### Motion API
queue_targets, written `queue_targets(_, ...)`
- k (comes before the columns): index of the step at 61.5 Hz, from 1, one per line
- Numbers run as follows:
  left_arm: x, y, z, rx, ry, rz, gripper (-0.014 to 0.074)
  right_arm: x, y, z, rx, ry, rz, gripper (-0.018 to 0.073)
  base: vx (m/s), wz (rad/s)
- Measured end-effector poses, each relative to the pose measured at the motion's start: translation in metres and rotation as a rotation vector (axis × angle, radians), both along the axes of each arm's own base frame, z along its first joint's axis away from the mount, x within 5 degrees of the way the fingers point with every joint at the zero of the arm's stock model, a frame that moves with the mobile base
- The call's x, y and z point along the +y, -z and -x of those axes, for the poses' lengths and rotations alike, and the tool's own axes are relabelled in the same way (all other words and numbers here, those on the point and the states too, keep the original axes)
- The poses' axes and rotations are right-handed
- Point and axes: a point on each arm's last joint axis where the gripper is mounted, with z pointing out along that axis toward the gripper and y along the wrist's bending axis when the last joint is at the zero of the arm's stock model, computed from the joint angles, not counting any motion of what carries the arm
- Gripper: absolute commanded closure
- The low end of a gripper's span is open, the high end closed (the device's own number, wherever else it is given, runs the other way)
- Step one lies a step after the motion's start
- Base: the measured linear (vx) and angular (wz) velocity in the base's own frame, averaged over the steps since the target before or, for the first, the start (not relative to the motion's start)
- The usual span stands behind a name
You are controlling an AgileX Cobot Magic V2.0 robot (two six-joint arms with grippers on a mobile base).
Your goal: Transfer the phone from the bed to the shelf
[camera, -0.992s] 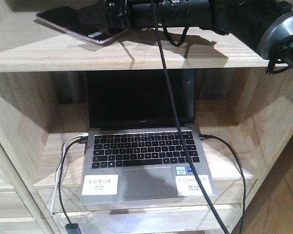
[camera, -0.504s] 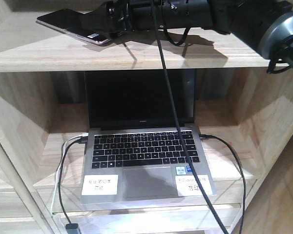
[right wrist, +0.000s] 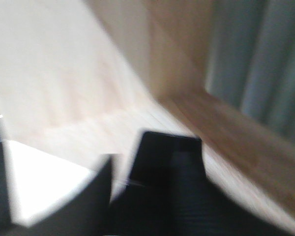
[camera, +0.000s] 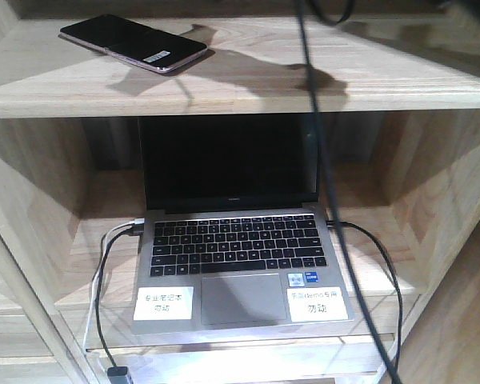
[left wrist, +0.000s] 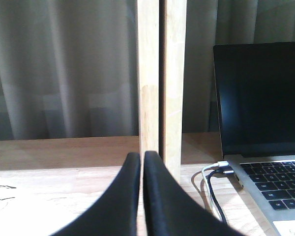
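So the phone [camera: 134, 43] is lying flat on the top shelf [camera: 248, 84], toward its left end, long axis running diagonally from back-left to front-right with the white sticker at the front-right end. Nothing's touching it. From the front view we can't see either claw, only a blurred dark arm at the upper right and a dangling black cable [camera: 330, 200]. The left gripper [left wrist: 141, 162] has its fingers pressed together on nothing, parked low beside the laptop [camera: 238, 248]. The right gripper [right wrist: 119, 169] is too blurred; we can't tell if it's apart. Placing looks basically done, so neither arm needs to reach in.
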Motion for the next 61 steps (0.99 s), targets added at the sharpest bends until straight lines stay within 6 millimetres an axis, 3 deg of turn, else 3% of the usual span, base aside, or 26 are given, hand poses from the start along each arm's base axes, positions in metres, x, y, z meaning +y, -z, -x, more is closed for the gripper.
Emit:
queue_targets(10,0.000,0.000,0.000,0.000,0.000,0.000,0.0595,-0.008,-0.015,0.019,-0.009,-0.002,-0.006,0.0564,0.00,0.00)
queue_targets(23,0.000,0.000,0.000,0.000,0.000,0.000,0.0595,-0.025,-0.008,0.044,0.018,0.076,-0.022,0.0564,0.00,0.00)
queue_targets(38,0.000,0.000,0.000,0.000,0.000,0.000,0.0595,-0.058,0.013,0.091,0.019,0.226,-0.049,0.0564,0.00,0.00)
queue_targets(61,0.000,0.000,0.000,0.000,0.000,0.000,0.0595,-0.109,0.074,0.176,0.037,0.370,-0.074,0.0564,0.00,0.00)
